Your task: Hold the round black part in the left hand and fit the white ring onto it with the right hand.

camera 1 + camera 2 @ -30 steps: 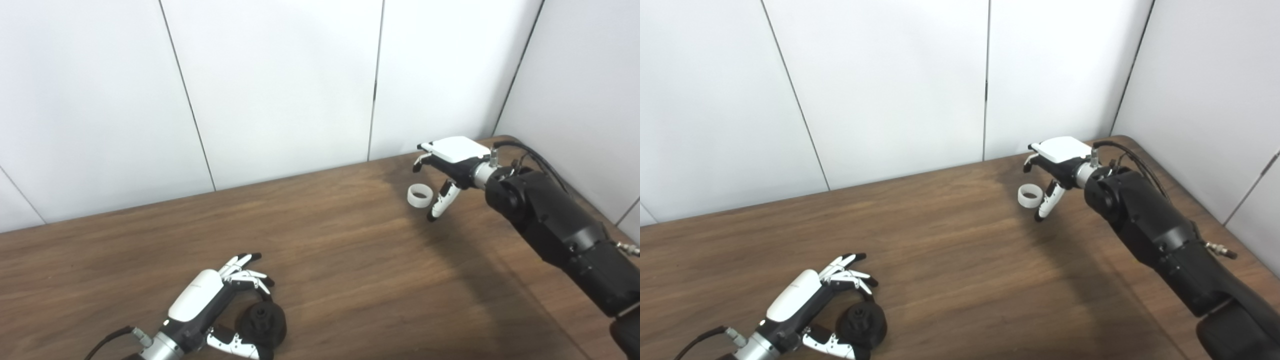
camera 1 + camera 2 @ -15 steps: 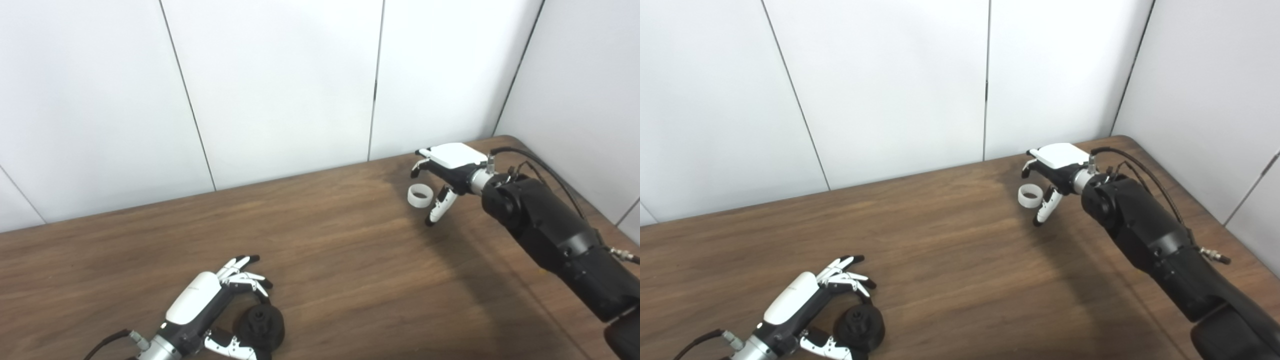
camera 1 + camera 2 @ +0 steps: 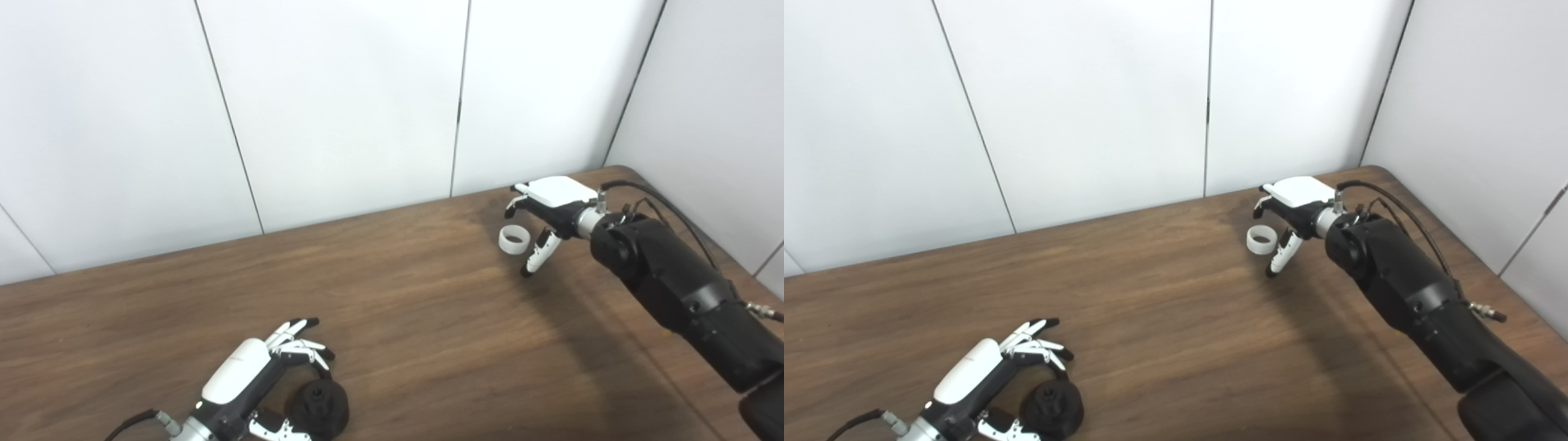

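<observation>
1. Left eye view gives us a broad bare stretch of table (image 3: 398,318) between our two hands.
2. Our right hand (image 3: 547,215) sits near the far right corner, fingers spread; the white ring (image 3: 513,239) lies flat just beside its thumb, untouched.
3. Our left hand (image 3: 257,386), by the near edge, curls loosely around the round black part (image 3: 318,401); whether it grips, we cannot tell.

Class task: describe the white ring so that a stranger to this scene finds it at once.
Start at the wooden table and go to its far right corner. There, beside the right hand, lies the white ring, a short open band, the only loose white thing there.
</observation>
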Motion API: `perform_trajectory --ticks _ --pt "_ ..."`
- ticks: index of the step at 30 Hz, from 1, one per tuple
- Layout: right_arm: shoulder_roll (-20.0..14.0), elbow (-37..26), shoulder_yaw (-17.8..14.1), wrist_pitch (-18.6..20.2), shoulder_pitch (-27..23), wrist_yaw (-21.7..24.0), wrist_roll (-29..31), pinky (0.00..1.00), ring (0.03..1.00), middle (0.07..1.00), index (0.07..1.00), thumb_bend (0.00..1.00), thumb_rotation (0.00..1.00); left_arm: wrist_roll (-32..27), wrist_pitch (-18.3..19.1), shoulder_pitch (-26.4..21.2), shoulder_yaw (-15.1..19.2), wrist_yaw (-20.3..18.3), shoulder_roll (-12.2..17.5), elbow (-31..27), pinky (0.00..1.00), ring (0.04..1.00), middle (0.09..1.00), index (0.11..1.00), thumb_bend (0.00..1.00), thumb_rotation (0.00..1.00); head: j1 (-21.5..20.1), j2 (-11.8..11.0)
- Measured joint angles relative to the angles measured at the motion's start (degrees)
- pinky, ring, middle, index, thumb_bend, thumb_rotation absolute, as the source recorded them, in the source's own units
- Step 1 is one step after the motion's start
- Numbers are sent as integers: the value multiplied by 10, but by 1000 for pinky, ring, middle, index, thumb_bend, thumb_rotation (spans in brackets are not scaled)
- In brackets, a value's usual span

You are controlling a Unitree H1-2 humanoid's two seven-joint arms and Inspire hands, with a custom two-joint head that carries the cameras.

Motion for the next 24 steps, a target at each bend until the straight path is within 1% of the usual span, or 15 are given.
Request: perform_trajectory --ticks 3,9,13,19,24 --pt "-1 4 1 -10 -5 0 0 1000 1000 990 786 946 341 0 0 1 3 -5 0 -2 1000 975 748 482 524 59 1 -1" --pt "-4 5 1 -11 -7 0 -3 1000 1000 992 790 941 328 1 0 3 11 -11 0 -3 1000 973 747 482 524 58 3 -3" --pt "-6 6 3 -14 -7 0 -5 1000 1000 994 794 943 345 1 1 5 12 -12 -1 -5 1000 971 746 482 524 58 5 -1" --pt "-6 10 4 -17 -7 0 -5 1000 1000 988 787 943 313 1 4 12 15 -16 0 -15 1000 972 746 482 524 59 7 0" --pt "-6 23 5 -19 -7 -4 -5 1000 1000 986 792 939 309 1 7 14 17 -19 0 -19 1000 975 747 482 524 59 10 1"
